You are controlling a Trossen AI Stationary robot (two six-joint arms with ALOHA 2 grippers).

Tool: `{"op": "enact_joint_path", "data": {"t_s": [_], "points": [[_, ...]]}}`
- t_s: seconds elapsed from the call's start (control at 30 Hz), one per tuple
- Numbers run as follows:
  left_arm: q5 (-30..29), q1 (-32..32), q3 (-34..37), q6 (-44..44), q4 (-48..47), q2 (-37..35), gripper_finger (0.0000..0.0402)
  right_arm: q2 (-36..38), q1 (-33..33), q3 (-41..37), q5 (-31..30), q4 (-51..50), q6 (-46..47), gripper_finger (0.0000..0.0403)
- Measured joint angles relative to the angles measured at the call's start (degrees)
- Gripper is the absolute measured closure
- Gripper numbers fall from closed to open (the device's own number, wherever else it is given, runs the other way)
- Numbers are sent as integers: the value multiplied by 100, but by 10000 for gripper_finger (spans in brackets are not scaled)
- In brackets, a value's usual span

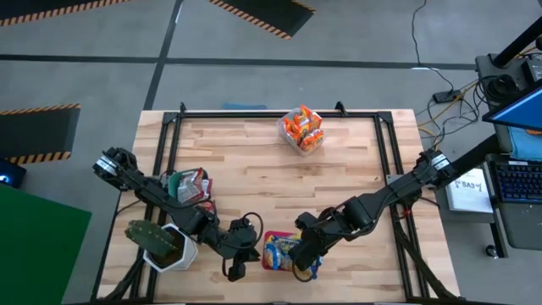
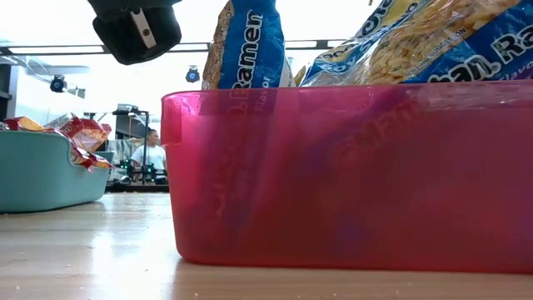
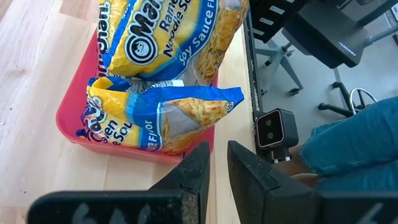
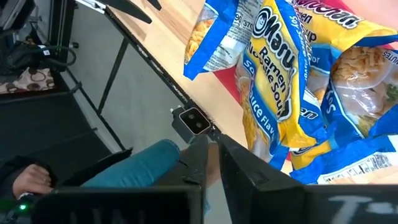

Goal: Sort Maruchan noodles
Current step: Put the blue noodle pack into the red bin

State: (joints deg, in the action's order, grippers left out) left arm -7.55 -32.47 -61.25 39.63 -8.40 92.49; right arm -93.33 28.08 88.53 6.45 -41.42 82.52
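Observation:
Blue-and-yellow Maruchan packets (image 1: 282, 251) lie heaped in the red bin (image 1: 269, 264) at the table's near edge; two stick up over its wall (image 2: 250, 42). Silver/red packets (image 1: 191, 183) fill the teal bin (image 2: 33, 179) on the left. Orange packets (image 1: 303, 127) sit in the clear bin near the far edge. My left gripper (image 1: 238, 264) hovers just left of the red bin, shut and empty (image 3: 216, 163). My right gripper (image 1: 306, 261) hovers over the bin's right end, shut and empty (image 4: 211, 152), beside the packets (image 4: 280, 93).
A potted cactus (image 1: 159, 244) stands in a white pot by the left arm at the near-left corner. A small camera (image 3: 275, 127) sits on the near table edge. A person in jeans (image 3: 354, 140) sits close to that edge, one hand (image 4: 31, 177) showing. Bare wood lies mid-table.

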Motion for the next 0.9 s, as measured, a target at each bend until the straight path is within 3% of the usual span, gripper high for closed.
{"op": "enact_joint_path", "data": {"t_s": [0.53,0.9], "points": [[0,-2,0,12,2,0,362,228,54,0,104,14,301,182],[-96,-2,0,-6,-1,0,362,29,275,-167,-200,-198,458,156]]}}
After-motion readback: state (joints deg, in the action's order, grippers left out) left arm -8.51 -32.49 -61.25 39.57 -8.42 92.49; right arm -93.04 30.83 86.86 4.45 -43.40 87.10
